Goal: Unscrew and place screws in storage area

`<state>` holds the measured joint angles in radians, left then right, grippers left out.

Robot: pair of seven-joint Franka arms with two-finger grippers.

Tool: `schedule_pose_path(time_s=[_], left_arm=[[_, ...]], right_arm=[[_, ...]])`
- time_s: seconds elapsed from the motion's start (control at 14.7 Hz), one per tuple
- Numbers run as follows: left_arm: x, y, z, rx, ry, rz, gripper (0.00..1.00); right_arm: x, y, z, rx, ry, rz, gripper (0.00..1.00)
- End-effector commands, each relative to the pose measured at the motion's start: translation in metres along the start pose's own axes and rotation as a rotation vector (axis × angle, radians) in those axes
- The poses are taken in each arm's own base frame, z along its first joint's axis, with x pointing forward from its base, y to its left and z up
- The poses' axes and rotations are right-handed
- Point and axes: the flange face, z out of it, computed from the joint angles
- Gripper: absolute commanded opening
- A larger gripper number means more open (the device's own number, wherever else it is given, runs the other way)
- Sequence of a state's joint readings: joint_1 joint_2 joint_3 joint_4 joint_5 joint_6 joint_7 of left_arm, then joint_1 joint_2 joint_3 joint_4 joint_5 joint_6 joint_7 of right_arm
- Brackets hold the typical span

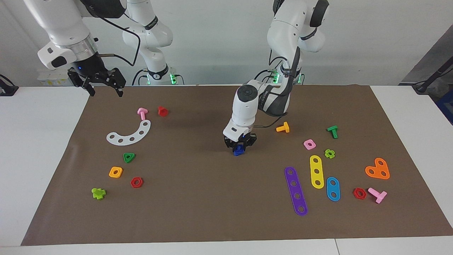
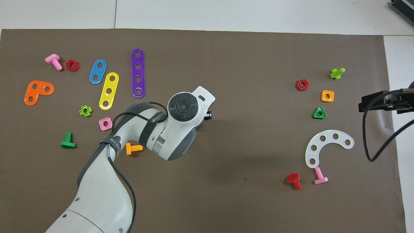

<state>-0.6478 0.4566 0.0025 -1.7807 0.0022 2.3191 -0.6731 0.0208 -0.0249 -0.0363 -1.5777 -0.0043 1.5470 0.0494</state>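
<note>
Left gripper (image 1: 240, 143) is down at the middle of the brown mat (image 1: 198, 212), and from where I sit its fingers are clamped on the blue screw (image 1: 239, 149), which pokes out below them right at the mat's surface; I cannot tell whether the screw touches the mat. From overhead, the left arm's wrist covers both the gripper and the screw, so I get nothing on the grip from that view. Right gripper (image 1: 102, 85) waits in the air with its fingers spread and nothing between them, over the middle of the mat's edge at the right arm's end of the table. Toward that same end I see the storage area (image 1: 155, 156), a bare patch of mat beside the white curved strip (image 1: 129, 134), the green triangular nut (image 1: 129, 157), the orange square nut (image 1: 115, 172) and the red hex nut (image 1: 136, 182). An orange bolt (image 1: 283, 128) lies near the left gripper, toward the left arm's end.
</note>
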Motion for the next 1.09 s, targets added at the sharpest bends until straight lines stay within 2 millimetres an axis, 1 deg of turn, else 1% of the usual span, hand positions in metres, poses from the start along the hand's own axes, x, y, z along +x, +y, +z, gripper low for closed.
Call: schedule_pose_path(time_s=[0.0, 0.34, 0.61, 0.68, 0.81, 0.88, 1.02], left_arm=[[0.002, 0.004, -0.011, 0.020, 0.009, 0.009, 0.43], [0.010, 0.010, -0.028, 0.028, -0.009, 0.002, 0.43], [0.024, 0.021, -0.049, 0.044, -0.060, -0.013, 0.44], [0.030, 0.017, -0.053, 0.050, -0.088, -0.031, 0.44], [0.042, 0.020, -0.067, 0.063, -0.107, -0.036, 0.45], [0.049, 0.016, -0.075, 0.068, -0.112, -0.045, 0.45], [0.066, -0.007, -0.080, 0.070, -0.113, -0.081, 0.45]], right_arm=[[-0.001, 0.001, 0.000, 0.006, -0.002, -0.022, 1.00], [-0.001, 0.001, 0.000, 0.006, -0.002, -0.022, 1.00], [-0.001, 0.001, 0.000, 0.006, -0.002, -0.022, 1.00], [-0.001, 0.001, 0.000, 0.006, -0.002, -0.022, 1.00], [-0.001, 0.001, 0.000, 0.006, -0.002, -0.022, 1.00], [-0.001, 0.001, 0.000, 0.006, -0.002, -0.022, 1.00], [-0.001, 0.001, 0.000, 0.006, -0.002, -0.022, 1.00]])
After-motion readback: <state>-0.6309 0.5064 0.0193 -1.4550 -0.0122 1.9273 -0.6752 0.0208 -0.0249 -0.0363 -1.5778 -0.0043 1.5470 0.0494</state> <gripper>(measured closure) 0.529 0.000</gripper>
